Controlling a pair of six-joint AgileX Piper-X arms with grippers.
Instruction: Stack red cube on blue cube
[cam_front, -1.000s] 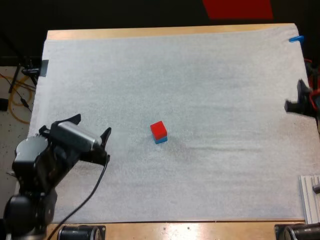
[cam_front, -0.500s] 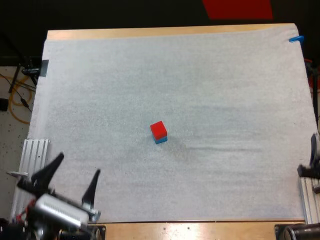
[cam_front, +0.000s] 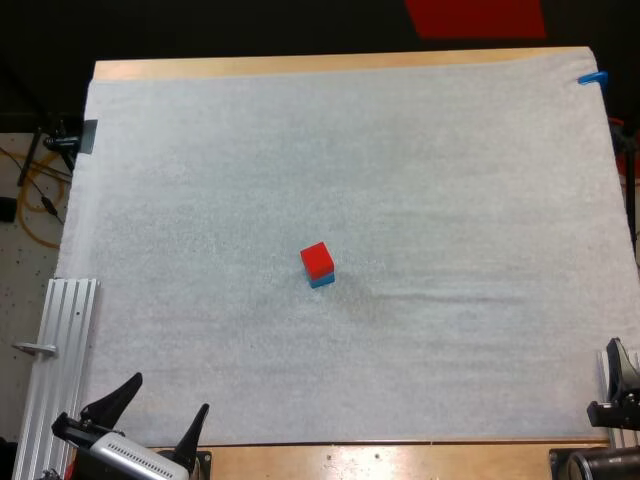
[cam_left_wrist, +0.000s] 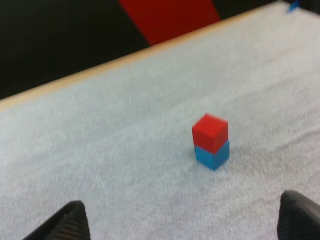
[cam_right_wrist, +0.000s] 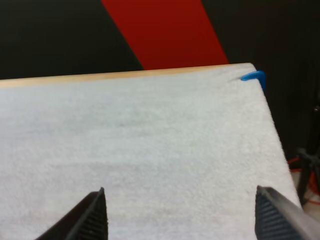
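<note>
Mostly open room: the white mat (cam_front: 450, 180) covered nearly the whole tabletop (cam_front: 300, 66), with bare wood along the far and near edges and free mat on every side of the stack. The red cube (cam_front: 317, 259) sat on the blue cube (cam_front: 322, 281), touching, a bit left of the mat's middle in the high view. The left gripper (cam_front: 169, 394) was at the mat's near left corner, well apart from the stack, fingers spread and holding nothing; in its wrist view the stack stood ahead, between the two fingers. The right gripper (cam_right_wrist: 180, 192) was also released, fingers wide apart over bare mat, facing the far right corner. In the high view the right edge cut it off, leaving it hard to make out. From above, the red cube hid most of the blue cube.
</note>
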